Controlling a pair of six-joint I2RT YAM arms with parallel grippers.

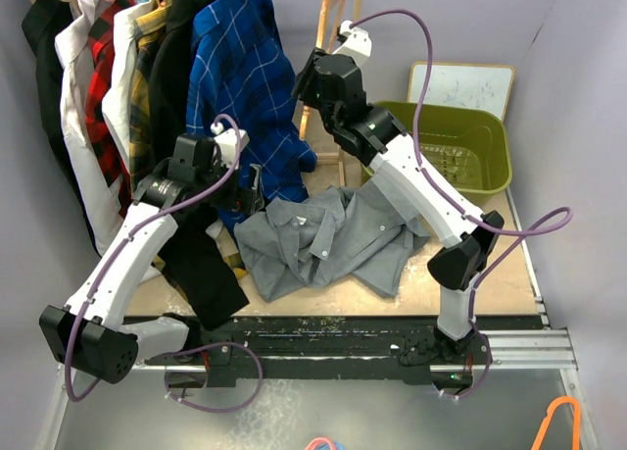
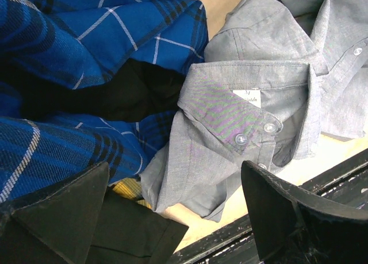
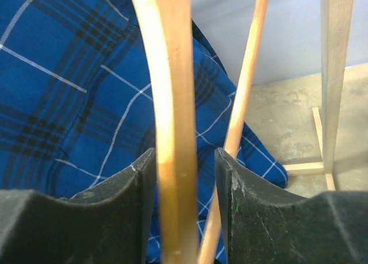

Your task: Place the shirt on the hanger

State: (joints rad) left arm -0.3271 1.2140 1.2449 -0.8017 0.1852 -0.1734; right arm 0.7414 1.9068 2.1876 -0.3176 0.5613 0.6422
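The light-grey shirt [image 1: 333, 239] lies crumpled on the wooden table, collar and buttons [image 2: 253, 103] facing up in the left wrist view. My left gripper [image 1: 250, 183] hangs open well above the shirt's collar edge [image 2: 175, 166], holding nothing. The tan wooden hanger [image 1: 323, 33] hangs at the back by the rack post. My right gripper [image 1: 308, 82] is raised to it. Its jaws stand closely around the hanger's curved arm [image 3: 172, 74]. The left finger [image 3: 138, 183] touches the wood and a thin gap shows at the right finger [image 3: 230, 183], midway [image 3: 184, 155]. The hanger's thin crossbar [image 3: 247, 74] runs behind.
A blue windowpane-check shirt [image 1: 245, 77] hangs right beside the hanger, with several other garments on the rail to its left. A black garment [image 1: 201, 264] drapes over the table's front left. An olive-green bin [image 1: 460, 146] and a whiteboard [image 1: 460, 82] stand at the back right. A wooden rack post [image 3: 336, 74] rises nearby.
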